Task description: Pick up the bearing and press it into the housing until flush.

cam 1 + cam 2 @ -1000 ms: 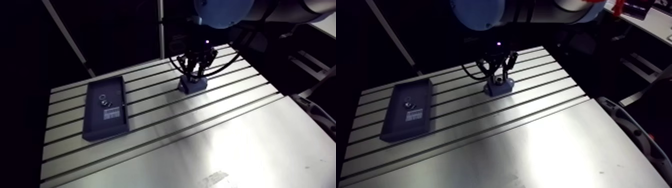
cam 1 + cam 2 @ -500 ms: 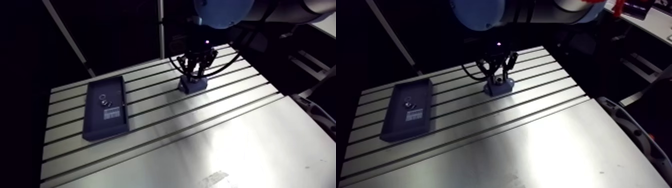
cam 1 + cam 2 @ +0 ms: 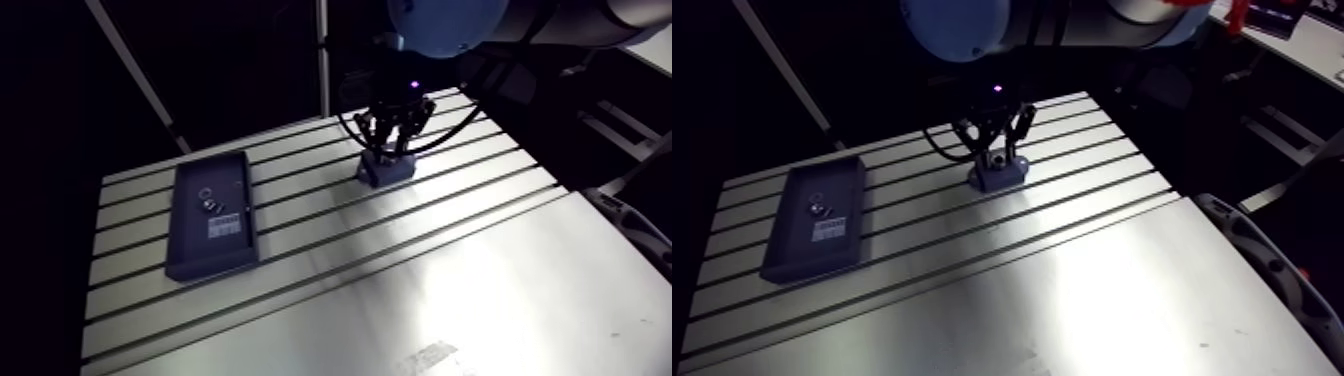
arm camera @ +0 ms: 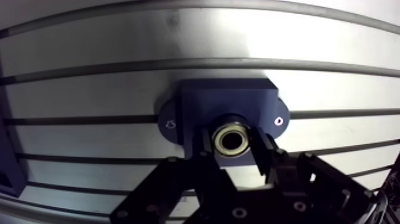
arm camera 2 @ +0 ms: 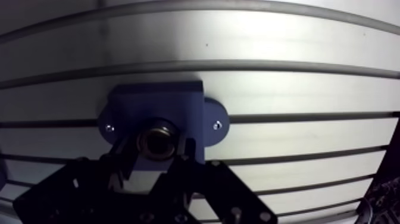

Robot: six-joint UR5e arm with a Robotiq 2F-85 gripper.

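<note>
The dark blue housing [image 4: 226, 104] is fixed to the slotted table, with a screw in each of its two side ears. The bearing [image 4: 231, 140], a metal ring, sits in the housing's bore. In the wrist view my gripper [image 4: 232, 149] is right over the bore, a dark finger pressed against each side of the ring. In the arm view the gripper [image 3: 392, 145] stands upright on the housing [image 3: 385, 168] at the far middle of the table.
A dark tray [image 3: 190, 250] lies at the table's left with a few small metal parts [image 3: 207, 200] and a white label [image 3: 224, 226] in it. The table's near half is bare smooth metal.
</note>
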